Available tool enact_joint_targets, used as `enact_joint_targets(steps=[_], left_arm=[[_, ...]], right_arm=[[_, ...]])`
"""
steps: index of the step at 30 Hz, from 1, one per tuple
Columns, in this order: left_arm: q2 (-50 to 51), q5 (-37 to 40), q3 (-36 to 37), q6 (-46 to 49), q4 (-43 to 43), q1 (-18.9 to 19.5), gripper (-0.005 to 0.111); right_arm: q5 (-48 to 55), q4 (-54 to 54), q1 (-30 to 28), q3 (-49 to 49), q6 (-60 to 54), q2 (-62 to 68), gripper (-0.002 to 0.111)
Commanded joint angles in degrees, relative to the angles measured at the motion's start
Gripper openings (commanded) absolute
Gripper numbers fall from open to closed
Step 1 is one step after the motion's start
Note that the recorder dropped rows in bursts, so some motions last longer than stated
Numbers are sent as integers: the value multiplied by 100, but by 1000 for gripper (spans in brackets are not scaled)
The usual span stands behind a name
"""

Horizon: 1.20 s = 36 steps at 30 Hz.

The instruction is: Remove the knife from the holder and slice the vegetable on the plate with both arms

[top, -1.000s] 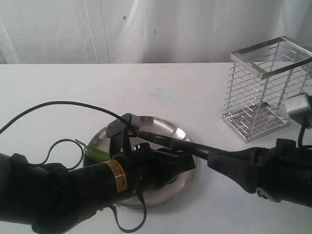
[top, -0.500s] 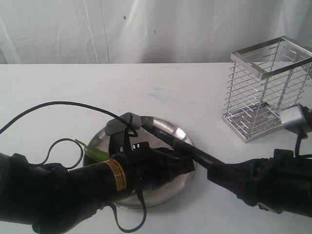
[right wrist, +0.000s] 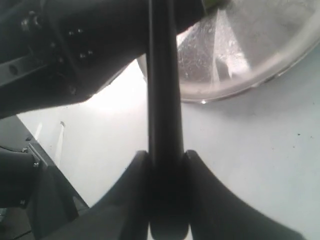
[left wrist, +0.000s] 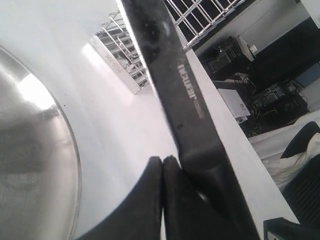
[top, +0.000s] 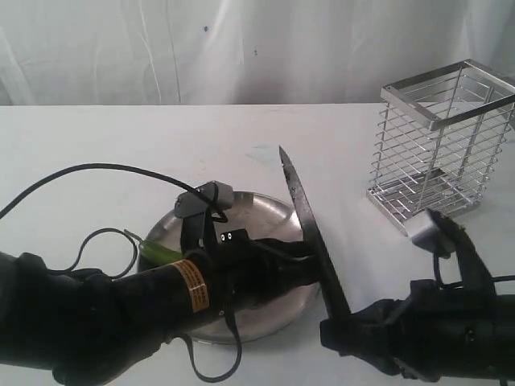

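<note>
**A:** Holding the knife (top: 310,233), is it, that right gripper (top: 342,334)?

**B:** Yes. The right wrist view shows both fingers (right wrist: 132,200) pressed flat against the black handle, one on each side, with the knife (right wrist: 162,100) running straight out from between them. From outside, the dark blade rises out of the gripper at a slant, and its tip stands well above and beyond the gripper.

**A:** And the plate (top: 265,213)?

**B:** It sits just ahead of the right gripper, to the blade's left. The blade crosses over the plate's right rim. The holder (top: 438,145) stands well off to the blade's other side.

**A:** What about the left gripper (left wrist: 162,172)?

**B:** Its fingertips meet with no gap between them and grip nothing. The blade (left wrist: 175,85) passes just beside them. I cannot tell whether it touches them.

**A:** Where's the vegetable (top: 161,253)?

**B:** On the plate's far left edge, well away from the blade. The left arm (top: 121,310) lies between them and hides most of it; only a green stretch and the thin stem show. It is behind the left gripper, alongside the arm.
</note>
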Motion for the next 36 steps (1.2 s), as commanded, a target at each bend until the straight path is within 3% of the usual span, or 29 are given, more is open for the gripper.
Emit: enact_joint_targets(steps=[1, 9, 14, 18, 23, 27, 31, 34, 36], left_arm=[[-18, 42, -29, 49, 320, -10, 0], [-18, 628, -29, 339, 417, -10, 0], [-32, 500, -29, 434, 443, -10, 0], [-227, 492, -29, 793, 581, 174, 0], [-687, 1625, -29, 962, 777, 483, 0], [-1192, 2508, -29, 1301, 881, 859, 0], [-1352, 3327, -29, 1319, 1445, 911, 0], [-1352, 3932, -29, 798, 1645, 911, 0], [-1352, 3624, 74, -120, 2375, 901, 0]], right_arm=[[-141, 651, 207, 22, -635, 247, 0], [-362, 981, 365, -76, -953, 635, 0], [-251, 981, 365, -280, -953, 800, 0], [-793, 979, 365, -306, -939, 800, 0], [-1652, 1016, 365, -306, -939, 800, 0], [-1139, 1016, 365, -306, -950, 800, 0], [-801, 1016, 365, -306, -990, 800, 0], [-456, 1016, 365, -306, -1172, 800, 0], [17, 1016, 365, -306, -1261, 800, 0]])
